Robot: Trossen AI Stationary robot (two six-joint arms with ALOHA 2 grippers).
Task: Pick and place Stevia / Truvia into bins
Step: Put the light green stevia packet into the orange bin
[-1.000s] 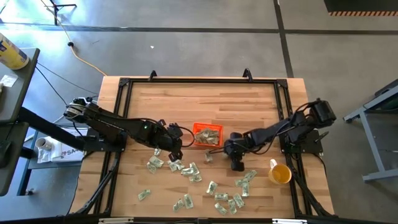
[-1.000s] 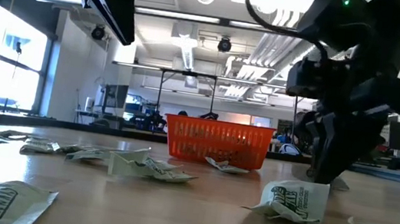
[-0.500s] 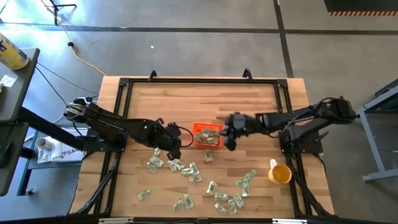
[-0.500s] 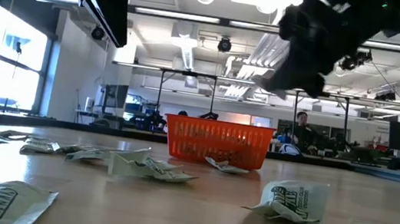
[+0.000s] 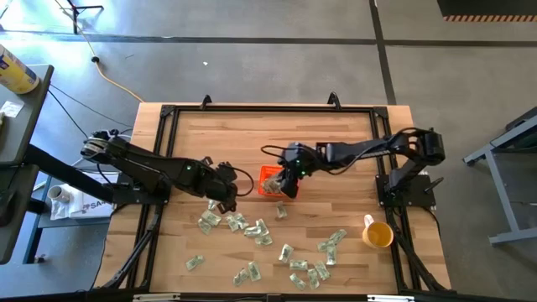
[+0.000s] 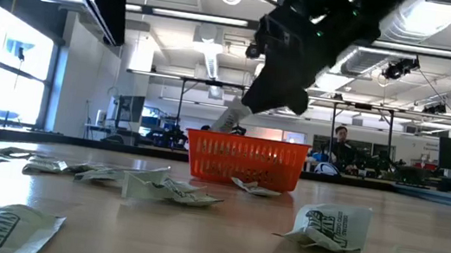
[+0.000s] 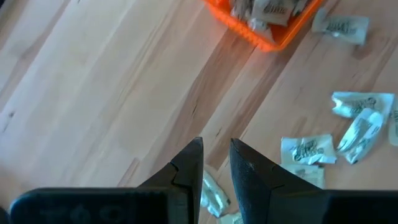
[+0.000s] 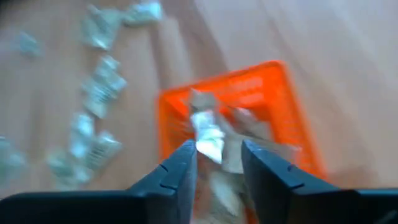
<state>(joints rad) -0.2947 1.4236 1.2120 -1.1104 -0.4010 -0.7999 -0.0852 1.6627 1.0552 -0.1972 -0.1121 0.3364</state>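
Observation:
The orange bin [image 5: 267, 186] sits mid-table with several sachets inside [image 8: 249, 124]. Many pale green-and-white sachets [image 5: 252, 226] lie flat on the wood toward the near edge [image 6: 330, 228]. My right gripper [image 5: 291, 174] hovers over the bin [image 6: 245, 160], fingers open [image 8: 217, 158], with one sachet [image 8: 208, 138] just beyond the fingertips and above the bin [image 6: 231, 116]. My left gripper [image 5: 226, 195] is raised left of the bin, narrowly open [image 7: 216, 152], over bare wood and a sachet [image 7: 214, 194]. My right gripper has its fingers apart, pointing down over the bin. The sachet [image 6: 231, 116] is at its fingertips, clear of the bin; I cannot tell whether a finger touches it.
A yellow cup [image 5: 377, 235] stands near the table's right edge. A black frame rail [image 5: 268, 107] runs around the tabletop. Loose sachets [image 7: 308, 149] lie near the bin's near side. The far half of the table shows bare wood [image 5: 252, 138].
My right gripper rose from the table right of the bin and swung toward the left and far side, ending over the bin. My left gripper shifted slightly toward the table's left edge.

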